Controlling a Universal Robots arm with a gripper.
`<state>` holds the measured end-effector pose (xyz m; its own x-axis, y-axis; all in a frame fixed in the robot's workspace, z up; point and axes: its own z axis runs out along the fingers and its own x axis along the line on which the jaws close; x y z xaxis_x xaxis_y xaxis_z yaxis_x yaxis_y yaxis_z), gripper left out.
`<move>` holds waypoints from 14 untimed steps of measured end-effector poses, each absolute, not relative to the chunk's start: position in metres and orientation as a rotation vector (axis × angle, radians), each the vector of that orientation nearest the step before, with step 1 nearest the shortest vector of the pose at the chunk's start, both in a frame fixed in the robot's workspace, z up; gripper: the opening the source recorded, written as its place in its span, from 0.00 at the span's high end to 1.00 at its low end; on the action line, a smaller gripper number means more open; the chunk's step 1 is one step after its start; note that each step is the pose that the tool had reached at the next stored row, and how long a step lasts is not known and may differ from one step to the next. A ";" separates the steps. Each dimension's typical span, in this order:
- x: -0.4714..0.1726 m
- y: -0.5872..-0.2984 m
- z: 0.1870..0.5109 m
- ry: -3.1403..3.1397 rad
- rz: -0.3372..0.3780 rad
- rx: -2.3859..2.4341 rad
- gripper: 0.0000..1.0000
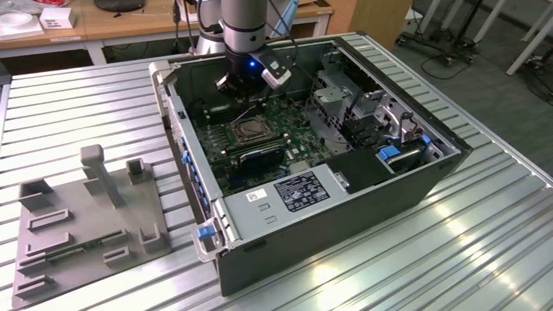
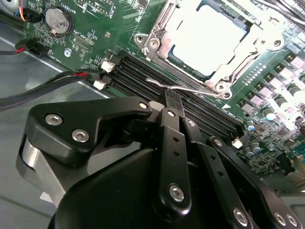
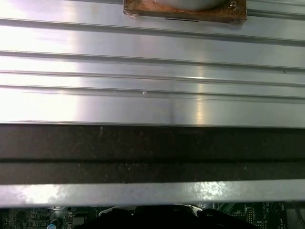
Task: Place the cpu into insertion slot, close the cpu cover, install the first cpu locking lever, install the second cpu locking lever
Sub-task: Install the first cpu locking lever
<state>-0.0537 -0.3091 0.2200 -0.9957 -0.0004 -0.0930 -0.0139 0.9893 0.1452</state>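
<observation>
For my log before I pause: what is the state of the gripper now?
Gripper: jaws shut, tip by the thin locking lever; a grip on it cannot be told.

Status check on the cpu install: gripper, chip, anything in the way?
Gripper shut, tip at a locking lever wire beside the socket. Cpu seated, cpu cover down over it. No obstruction seen.

We are looking at an open case lying on the ribbed tabletop, its green board facing up. A grey jig is sitting apart, on the exterior view's left. A coin cell is showing near black memory slots.
</observation>
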 end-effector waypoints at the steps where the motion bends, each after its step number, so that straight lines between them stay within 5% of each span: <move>1: -0.054 -0.309 0.220 3.041 0.221 -0.011 0.89; 14: -0.054 -0.310 0.217 3.041 0.208 -0.011 0.89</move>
<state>-0.0536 -0.3104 0.2170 -0.9956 -0.0006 -0.0932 -0.0133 0.9907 0.1354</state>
